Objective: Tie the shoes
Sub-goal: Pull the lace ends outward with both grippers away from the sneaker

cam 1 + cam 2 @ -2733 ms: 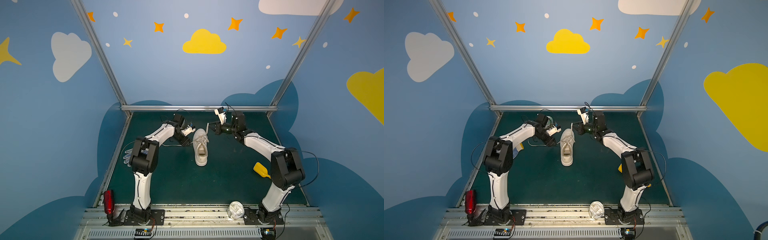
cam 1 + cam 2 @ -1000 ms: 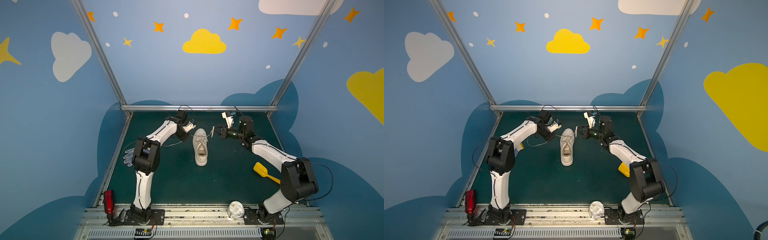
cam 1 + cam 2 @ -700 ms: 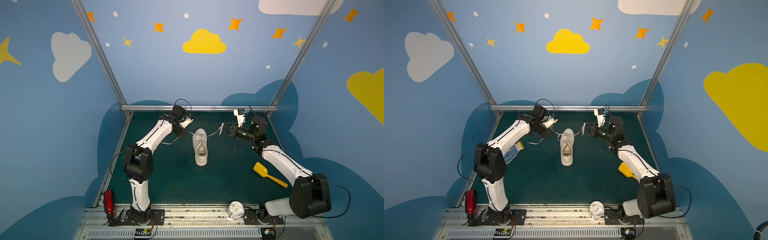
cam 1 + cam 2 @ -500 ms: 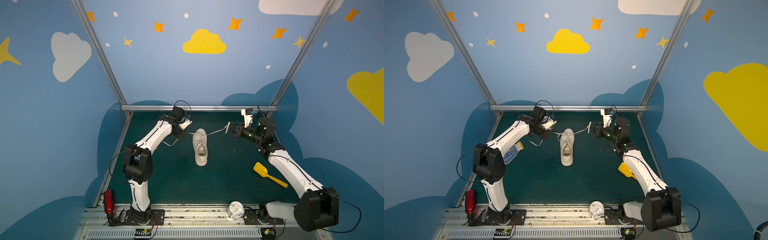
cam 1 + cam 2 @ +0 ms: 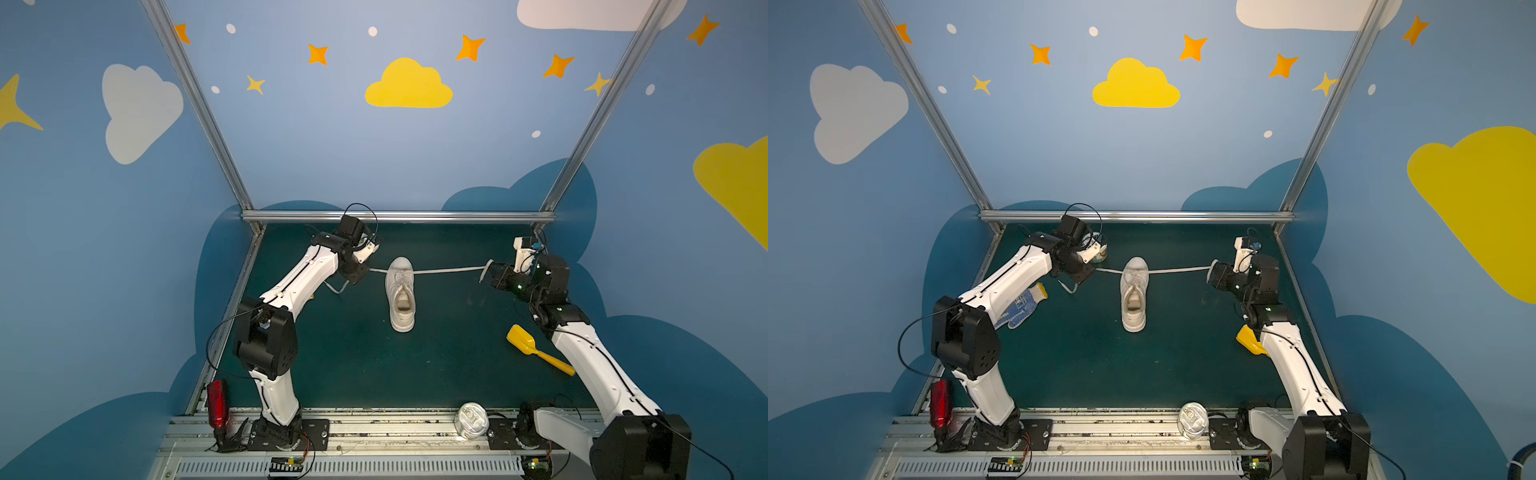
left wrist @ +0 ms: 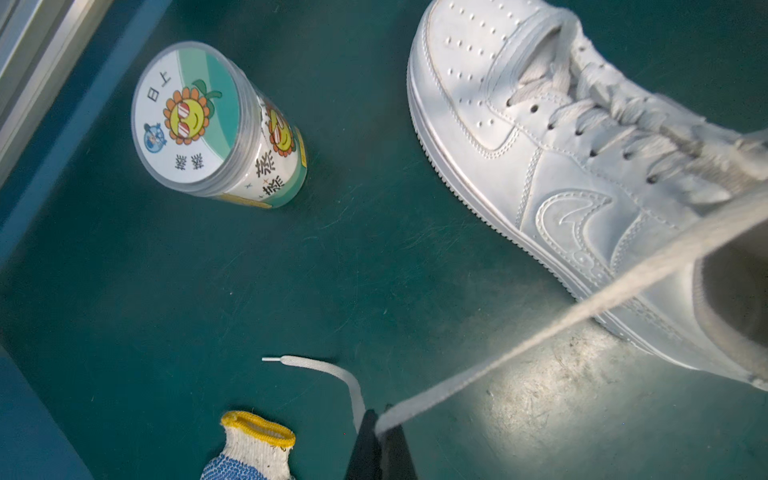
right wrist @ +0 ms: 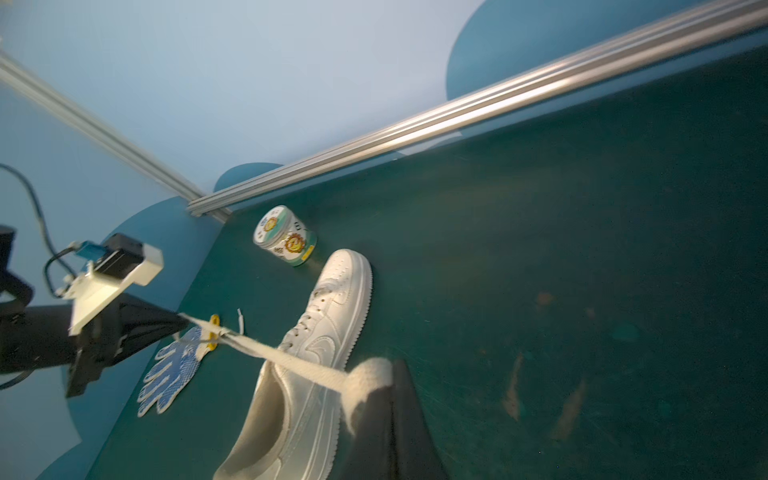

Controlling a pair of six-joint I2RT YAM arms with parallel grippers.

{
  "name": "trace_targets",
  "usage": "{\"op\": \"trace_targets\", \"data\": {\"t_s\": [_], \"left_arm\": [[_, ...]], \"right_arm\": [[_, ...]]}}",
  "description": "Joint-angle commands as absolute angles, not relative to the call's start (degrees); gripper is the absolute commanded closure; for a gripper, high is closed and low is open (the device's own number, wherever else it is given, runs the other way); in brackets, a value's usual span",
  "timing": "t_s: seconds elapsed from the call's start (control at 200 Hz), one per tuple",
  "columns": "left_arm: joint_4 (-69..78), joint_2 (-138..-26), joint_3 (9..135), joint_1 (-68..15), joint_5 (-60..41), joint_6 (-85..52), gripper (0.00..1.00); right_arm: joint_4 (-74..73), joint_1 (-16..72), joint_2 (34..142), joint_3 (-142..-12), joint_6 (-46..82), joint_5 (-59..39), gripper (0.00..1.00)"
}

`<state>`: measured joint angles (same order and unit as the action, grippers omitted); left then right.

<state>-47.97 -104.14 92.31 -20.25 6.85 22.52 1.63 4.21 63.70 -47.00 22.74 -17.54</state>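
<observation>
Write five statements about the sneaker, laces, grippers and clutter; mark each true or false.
1. The left gripper and right gripper are each shut on a lace. True.
2. The laces hang slack. False: they stretch taut sideways from the sneaker.
3. The sneaker lies on its side. False: it stands on its sole.
4. A round tin stands near the sneaker's toe. True.
5. The yellow scoop lies on the left gripper's side. False: it lies on the right gripper's side.

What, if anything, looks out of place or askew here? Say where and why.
Nothing is spilled or broken. The sneaker sits square on its sole, its laces stretched taut sideways between the shut left gripper and right gripper. Odd company: a dotted glove and a yellow scoop on the mat.
</observation>
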Motion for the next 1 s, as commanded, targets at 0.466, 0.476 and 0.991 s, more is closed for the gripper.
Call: {"op": "trace_targets", "data": {"t_s": [0.466, 0.476, 0.991], "left_arm": [[-50.8, -103.6, 89.7, -17.4, 10.6, 19.0, 0.97], [-50.9, -103.6, 89.6, -17.2, 10.6, 18.9, 0.97], [-50.6, -106.7, 87.4, -15.0, 11.5, 16.5, 0.97]], "right_arm": [[7.3, -3.1, 63.4, -43.2, 25.6, -11.9, 1.00], [7.5, -3.1, 63.4, -43.1, 25.6, -11.8, 1.00], [7.9, -9.6, 67.4, -40.8, 27.7, -11.2, 1.00]]}}
